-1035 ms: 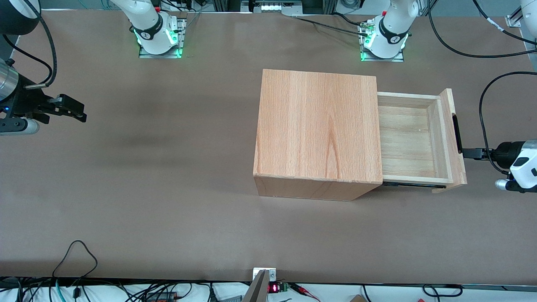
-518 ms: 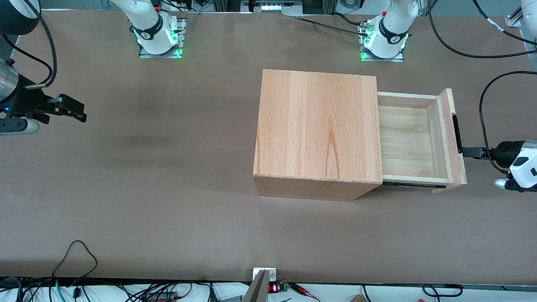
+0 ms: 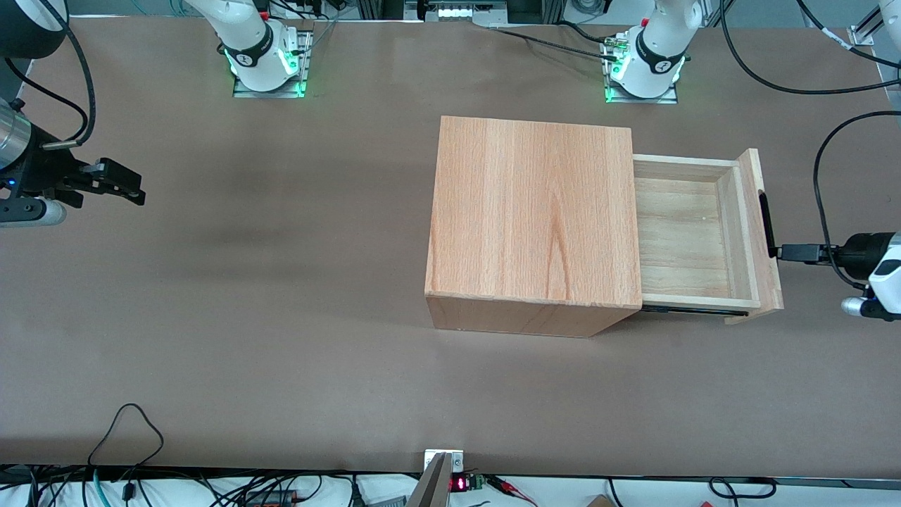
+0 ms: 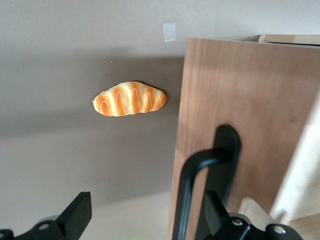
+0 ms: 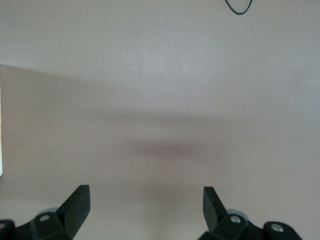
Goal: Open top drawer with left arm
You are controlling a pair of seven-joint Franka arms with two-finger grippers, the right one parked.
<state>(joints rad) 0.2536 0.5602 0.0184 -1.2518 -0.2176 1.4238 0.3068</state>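
The left arm's gripper (image 3: 787, 252), fingers spread wide, sits just in front of the top drawer (image 3: 697, 236), its tip at the black handle (image 4: 202, 190). The drawer stands pulled well out of the wooden box (image 3: 531, 222). A bread roll (image 4: 130, 99) lies on the table (image 3: 281, 296) near the gripper, beside the drawer front.
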